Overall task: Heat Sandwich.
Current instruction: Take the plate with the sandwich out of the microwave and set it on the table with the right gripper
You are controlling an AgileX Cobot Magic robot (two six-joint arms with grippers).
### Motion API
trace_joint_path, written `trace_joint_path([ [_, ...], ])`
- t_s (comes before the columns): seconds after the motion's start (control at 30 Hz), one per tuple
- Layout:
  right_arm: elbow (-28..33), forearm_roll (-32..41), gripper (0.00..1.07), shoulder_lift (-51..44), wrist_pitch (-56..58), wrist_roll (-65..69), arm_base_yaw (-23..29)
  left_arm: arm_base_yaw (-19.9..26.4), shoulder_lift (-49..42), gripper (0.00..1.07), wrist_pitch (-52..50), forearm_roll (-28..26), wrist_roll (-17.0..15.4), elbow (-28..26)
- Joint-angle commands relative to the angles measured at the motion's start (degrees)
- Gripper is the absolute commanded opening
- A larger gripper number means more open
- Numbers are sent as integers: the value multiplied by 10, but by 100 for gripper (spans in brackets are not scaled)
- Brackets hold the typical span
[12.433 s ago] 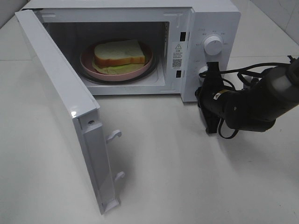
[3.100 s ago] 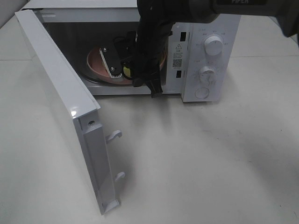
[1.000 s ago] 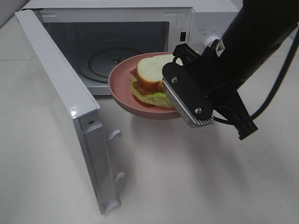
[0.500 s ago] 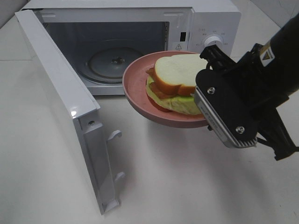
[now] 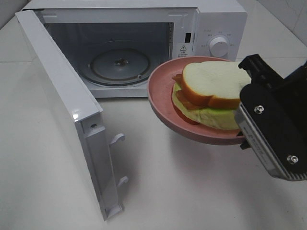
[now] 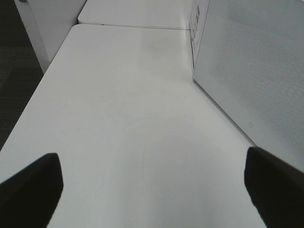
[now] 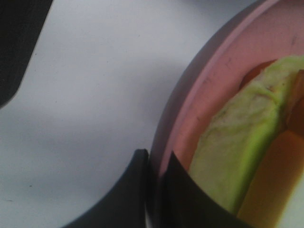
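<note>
sandwich (image 5: 211,93) on pink plate (image 5: 160,96) above white table (image 5: 182,187)

From the high camera I get bright, even, diffuse overhead light. The round pink plate (image 5: 163,103) casts a soft grey shadow on the matte white tabletop (image 5: 192,191) toward six o'clock. A small glare spot sits on the open white microwave door's edge (image 5: 75,116). The big black gripper housing (image 5: 276,129) at four o'clock is close but fairly sharp. My left wrist view is clear, its dark fingertips (image 6: 28,190) soft. The right wrist view is fairly clear, the green lettuce (image 7: 237,156) slightly soft.
</note>
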Motion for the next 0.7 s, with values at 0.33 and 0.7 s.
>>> trace_joint_path([
  [0.33, 36, -92, 1, -47, 38, 186, -2, 1, -15, 98, -3, 0, 1, 2],
  [0.7, 38, -171, 0, -48, 65, 366, -2, 1, -15, 98, -3, 0, 1, 2],
])
